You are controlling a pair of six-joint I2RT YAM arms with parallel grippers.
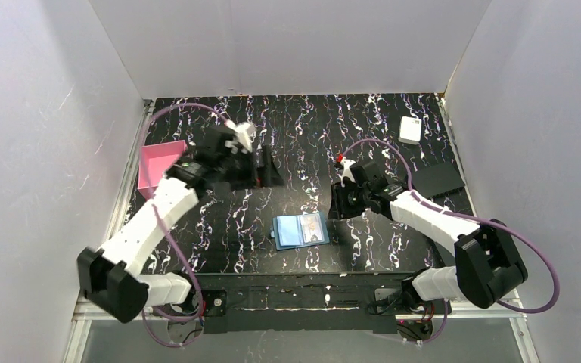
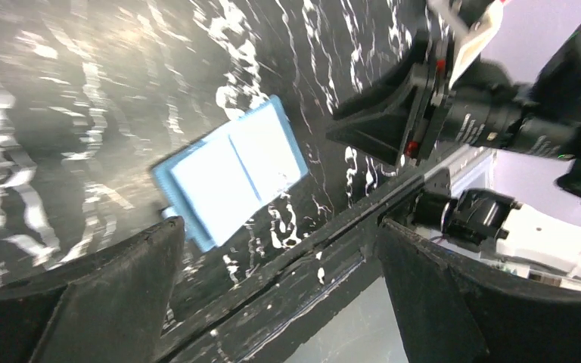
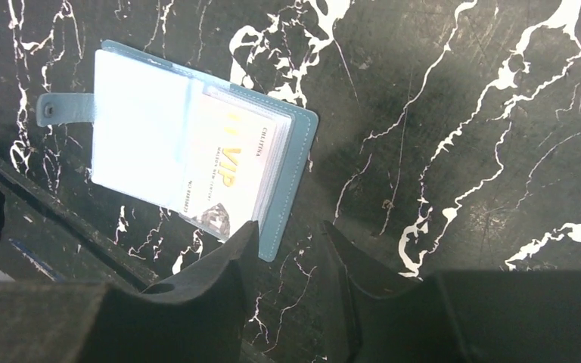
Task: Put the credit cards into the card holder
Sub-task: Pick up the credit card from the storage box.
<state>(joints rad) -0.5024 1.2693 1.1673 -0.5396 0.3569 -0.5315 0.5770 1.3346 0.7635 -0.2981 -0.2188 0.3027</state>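
The teal card holder (image 1: 300,230) lies open and flat near the table's front edge, with its snap tab pointing left (image 3: 60,108). A pale credit card (image 3: 231,170) with gold lettering sits in its right-hand sleeve. My right gripper (image 3: 289,233) hovers low just right of the holder's right edge. It is open, and only bare table shows between its fingers. My left gripper (image 1: 266,172) is raised behind and left of the holder, wide open and empty. In the left wrist view the holder (image 2: 231,170) lies beyond the left gripper (image 2: 278,227).
A pink tray (image 1: 159,162) stands at the far left. A white box (image 1: 411,129) sits at the back right, and a flat black rectangle (image 1: 436,181) lies behind the right arm. The table's black front edge (image 2: 333,249) runs diagonally across the left gripper's view.
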